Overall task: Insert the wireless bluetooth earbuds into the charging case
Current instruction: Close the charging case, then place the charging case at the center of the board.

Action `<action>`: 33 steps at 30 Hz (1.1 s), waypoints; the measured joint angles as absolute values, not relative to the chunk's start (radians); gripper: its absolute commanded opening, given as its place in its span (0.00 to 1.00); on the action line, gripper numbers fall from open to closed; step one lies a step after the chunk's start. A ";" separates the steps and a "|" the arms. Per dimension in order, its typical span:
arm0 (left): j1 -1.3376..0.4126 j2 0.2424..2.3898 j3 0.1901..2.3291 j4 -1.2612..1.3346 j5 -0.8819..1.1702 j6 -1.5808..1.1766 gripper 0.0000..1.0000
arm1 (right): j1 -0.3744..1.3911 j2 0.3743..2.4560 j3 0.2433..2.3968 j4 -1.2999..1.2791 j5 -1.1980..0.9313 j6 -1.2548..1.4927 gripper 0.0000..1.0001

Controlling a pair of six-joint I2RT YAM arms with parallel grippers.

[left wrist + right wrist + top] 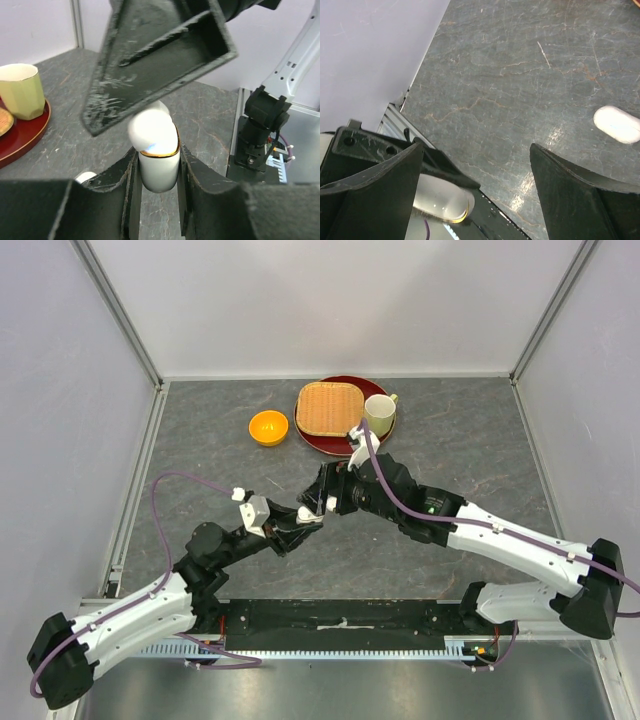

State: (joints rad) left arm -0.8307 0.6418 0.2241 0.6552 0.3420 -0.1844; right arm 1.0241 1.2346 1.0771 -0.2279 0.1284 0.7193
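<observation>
Left gripper (305,520): I am pinching the charging case (159,172) between its two fingers (117,185), over the middle of the table (450,420).
Charging case: white and glossy with a gold rim. It is standing upright in my left grip, gripped on both sides below the rim.
Lid (150,131): rounded and white, it is sitting swung open above the gold rim and leaning to one side.
Right gripper (322,503): I am holding its fingers (370,190) spread wide with nothing between them, the table and part of the charging case showing through the gap. In the left wrist view one finger is hanging just over the open lid, and I cannot tell whether it is touching.
Earbuds: I am not able to tell where they are. Whether any is sitting inside the case is hidden by the lid.
White oval piece (616,124): it is lying on the table, apart from the case, and is too blurred to name.
Orange bowl (268,427): it is sitting toward the far side, left of the tray.
Red tray (335,447): it is lying at the far side, carrying a woven mat (328,407) and a pale cup (379,414) side by side.
</observation>
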 measured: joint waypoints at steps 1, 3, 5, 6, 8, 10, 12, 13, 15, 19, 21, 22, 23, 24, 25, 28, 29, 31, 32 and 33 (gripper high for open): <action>-0.831 0.638 0.223 0.648 0.331 -0.185 0.02 | 1.024 1.229 1.069 -0.225 0.122 0.722 0.93; -0.831 0.633 0.222 0.633 0.308 -0.184 0.02 | 1.025 1.221 1.056 -0.225 0.103 0.726 0.93; -0.831 0.630 0.222 0.627 0.295 -0.185 0.02 | 1.026 1.218 1.047 -0.222 0.096 0.730 0.93; -0.831 0.630 0.222 0.624 0.291 -0.185 0.02 | 1.025 1.218 1.045 -0.219 0.095 0.730 0.93; -0.832 0.630 0.222 0.622 0.286 -0.185 0.02 | 1.024 1.218 1.042 -0.216 0.098 0.731 0.93; -0.832 0.630 0.222 0.621 0.277 -0.186 0.02 | 1.025 1.218 1.040 -0.210 0.109 0.734 0.95; -0.832 0.630 0.223 0.611 0.262 -0.188 0.02 | 1.026 1.217 1.037 -0.212 0.137 0.741 0.96; -0.831 0.631 0.226 0.592 0.251 -0.193 0.02 | 1.026 1.214 1.034 -0.229 0.177 0.757 0.97; -0.831 0.647 0.247 0.543 0.230 -0.213 0.02 | 1.029 1.198 1.020 -0.264 0.252 0.794 0.98; -0.826 0.727 0.310 0.450 0.210 -0.303 0.02 | 1.031 1.128 0.963 -0.364 0.421 0.882 0.98; -0.826 0.798 0.337 0.432 0.212 -0.373 0.02 | 1.030 1.083 0.933 -0.405 0.497 0.921 0.98; -0.826 0.839 0.345 0.430 0.214 -0.410 0.02 | 1.029 1.061 0.922 -0.422 0.527 0.937 0.98; -0.826 0.883 0.349 0.428 0.216 -0.445 0.02 | 1.030 1.042 0.914 -0.437 0.553 0.950 0.98; -0.825 0.929 0.349 0.426 0.220 -0.483 0.02 | 1.030 1.026 0.908 -0.447 0.577 0.961 0.98; -0.825 0.980 0.349 0.426 0.224 -0.520 0.02 | 1.029 1.013 0.904 -0.455 0.594 0.971 0.98; -0.823 1.099 0.349 0.426 0.242 -0.606 0.02 | 1.029 0.991 0.899 -0.472 0.632 0.986 0.98; -0.823 1.135 0.350 0.429 0.247 -0.630 0.02 | 1.029 0.989 0.897 -0.477 0.640 0.992 0.98; -0.823 1.195 0.353 0.429 0.253 -0.668 0.02 | 1.029 0.988 0.893 -0.488 0.651 0.996 0.98; -0.823 1.225 0.358 0.432 0.256 -0.685 0.02 | 1.029 0.988 0.891 -0.493 0.653 0.997 0.98; -0.823 1.254 0.363 0.437 0.260 -0.700 0.04 | 1.029 0.988 0.890 -0.499 0.653 0.998 0.98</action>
